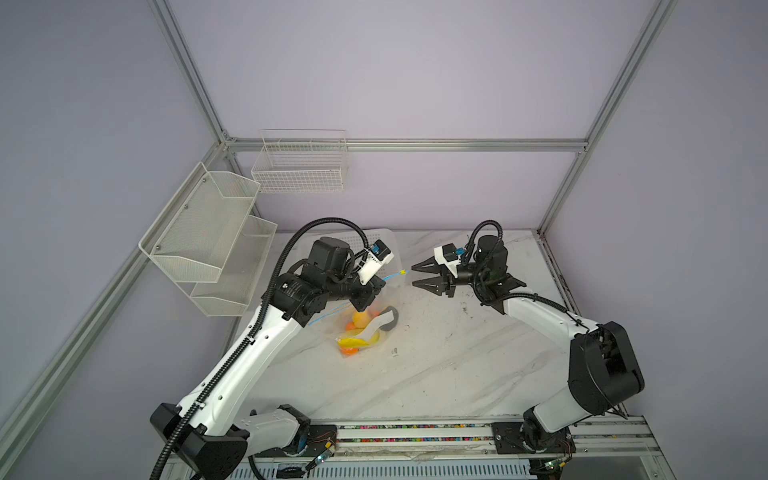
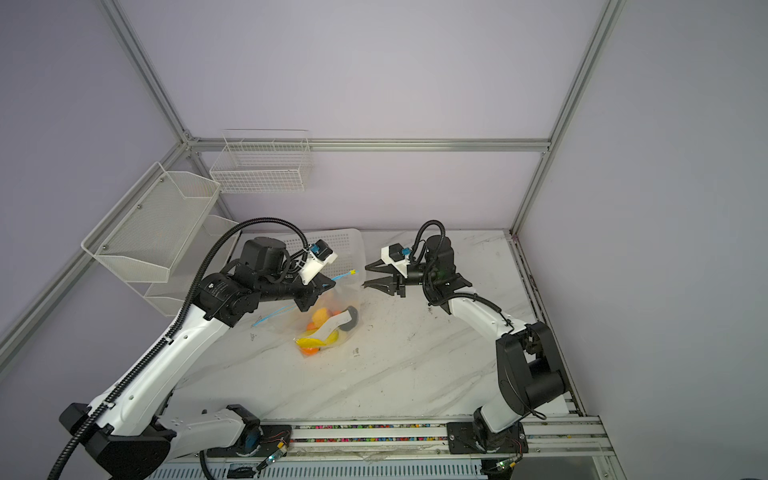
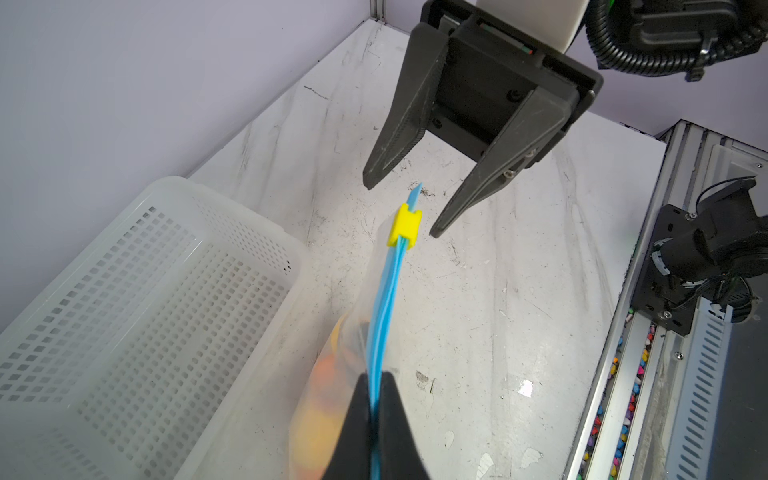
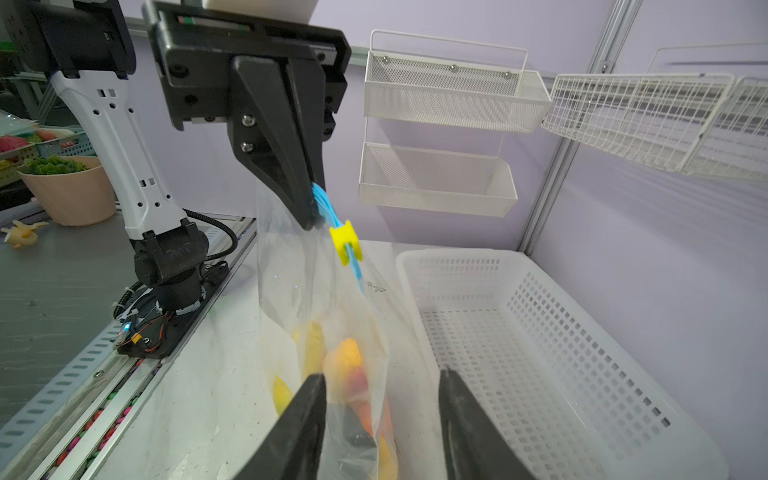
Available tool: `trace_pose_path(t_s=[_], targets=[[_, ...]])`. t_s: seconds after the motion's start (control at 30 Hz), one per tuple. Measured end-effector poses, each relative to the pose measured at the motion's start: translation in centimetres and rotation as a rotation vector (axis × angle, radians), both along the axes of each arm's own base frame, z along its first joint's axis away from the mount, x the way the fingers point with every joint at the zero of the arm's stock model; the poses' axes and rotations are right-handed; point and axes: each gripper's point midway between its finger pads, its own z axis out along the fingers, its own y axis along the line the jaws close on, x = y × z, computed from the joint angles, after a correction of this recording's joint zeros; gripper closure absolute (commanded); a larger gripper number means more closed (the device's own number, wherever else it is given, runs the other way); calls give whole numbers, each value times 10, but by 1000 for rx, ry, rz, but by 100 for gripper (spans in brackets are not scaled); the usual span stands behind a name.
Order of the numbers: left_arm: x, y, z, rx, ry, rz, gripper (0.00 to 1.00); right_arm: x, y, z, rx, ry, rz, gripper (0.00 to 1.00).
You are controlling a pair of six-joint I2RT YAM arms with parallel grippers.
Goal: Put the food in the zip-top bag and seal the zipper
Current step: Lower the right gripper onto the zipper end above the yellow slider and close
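bag (image 4: 291, 270): hung by zipper (image 3: 382, 299), food (image 4: 345, 361) inside | left claw (image 3: 376, 380): clamped on zipper | right claw (image 3: 403, 208): half-open, empty, beside slider (image 3: 404, 226) | handling: film judged limp, slippery; stiff slider to be pinched

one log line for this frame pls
left gripper: shut on zipper | right gripper: open, facing slider, not touching | food: inside bag

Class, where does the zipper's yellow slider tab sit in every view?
In a top view: yellow slider tab, mid-picture, facing the right gripper.
In a top view: the tab likewise.
Left wrist: mid-picture, near right gripper's tips.
Right wrist: mid-picture, by the left gripper.
Shared landmark: white perforated basket.
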Motion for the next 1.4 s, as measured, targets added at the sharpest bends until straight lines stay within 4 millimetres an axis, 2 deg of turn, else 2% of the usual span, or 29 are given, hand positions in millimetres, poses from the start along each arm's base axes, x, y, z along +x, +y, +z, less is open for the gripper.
trace_pose_path(t_s=[0.07,0.2,0.47,0.93,1.23,1.27,1.4], targets=[[0,0,0,0,0,-1,100,-2,3,5,15,-16,8,56],[0,0,0,-2,1,-2,100,-2,7,14,35,-32,16,67],[-1,-1,0,-5,3,-7,100,-3,10,16,42,-24,28,85],[-2,-2,0,-8,5,-13,100,-8,14,20,46,-31,49,86],[-2,-2,0,-8,5,-13,100,-9,14,17,39,-33,56,100],[-2,-2,0,-8,5,-13,98,-9,14,16,37,-33,56,100],[-1,-3,0,-6,-2,-18,59,-9,14,13,28,-24,55,100]])
